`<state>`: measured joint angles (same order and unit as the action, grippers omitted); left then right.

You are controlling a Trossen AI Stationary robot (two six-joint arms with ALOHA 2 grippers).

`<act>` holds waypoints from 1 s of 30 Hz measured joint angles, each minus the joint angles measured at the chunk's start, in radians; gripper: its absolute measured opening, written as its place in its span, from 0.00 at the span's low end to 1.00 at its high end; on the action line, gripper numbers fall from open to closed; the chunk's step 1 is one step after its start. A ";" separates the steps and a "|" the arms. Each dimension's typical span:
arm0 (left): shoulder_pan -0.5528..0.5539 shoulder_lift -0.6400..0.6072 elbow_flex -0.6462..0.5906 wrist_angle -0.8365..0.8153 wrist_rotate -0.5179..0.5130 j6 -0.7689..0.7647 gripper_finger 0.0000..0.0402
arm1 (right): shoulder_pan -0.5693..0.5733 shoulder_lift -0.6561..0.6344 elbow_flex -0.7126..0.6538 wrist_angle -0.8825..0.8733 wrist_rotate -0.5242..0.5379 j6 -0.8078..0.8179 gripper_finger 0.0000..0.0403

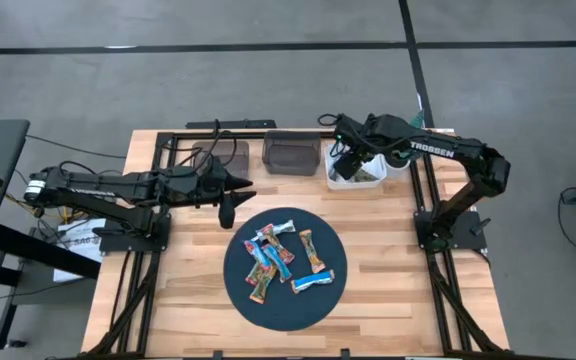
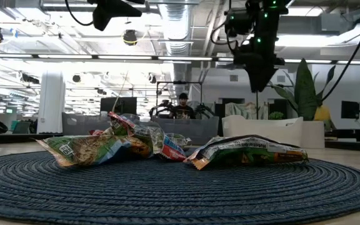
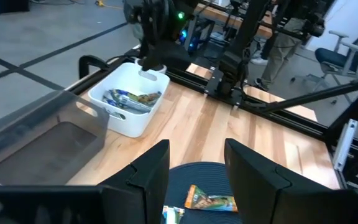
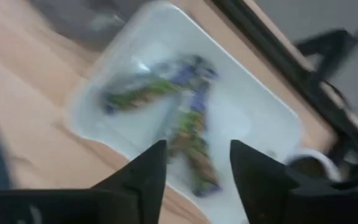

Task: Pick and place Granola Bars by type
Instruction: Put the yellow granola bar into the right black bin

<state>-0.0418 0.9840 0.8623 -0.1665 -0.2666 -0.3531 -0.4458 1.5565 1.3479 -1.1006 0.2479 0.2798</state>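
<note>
Three green granola bars [image 4: 191, 134] are already sorted into the white bin [image 1: 354, 182] at the far right, beneath the open-jawed right gripper [image 1: 345, 160], while seven remain on the dark mat [image 1: 238, 285], the open-jawed left gripper [image 1: 243, 187] waiting.

green-brown granola bars [image 4: 185, 118] in white bin [image 1: 340, 182]; dark blue woven mat [image 1: 243, 285]

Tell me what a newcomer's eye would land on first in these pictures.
First, the heap of granola bars in shiny wrappers on the round dark woven mat at the middle of the wooden table. Next, the right gripper, fingers open, hanging over the white bin at the table's far edge, where green-wrapped bars already lie. The left gripper, open and empty, waits beside the mat.
</note>
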 joint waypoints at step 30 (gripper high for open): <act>-0.038 0.131 0.072 -0.101 0.131 -0.153 0.36 | 0.564 -0.081 -0.281 0.344 -0.260 0.518 0.46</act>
<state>-0.0795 1.1149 0.9340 -0.2676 -0.1356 -0.5064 0.1180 1.4757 1.0668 -0.7567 -0.0124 0.7980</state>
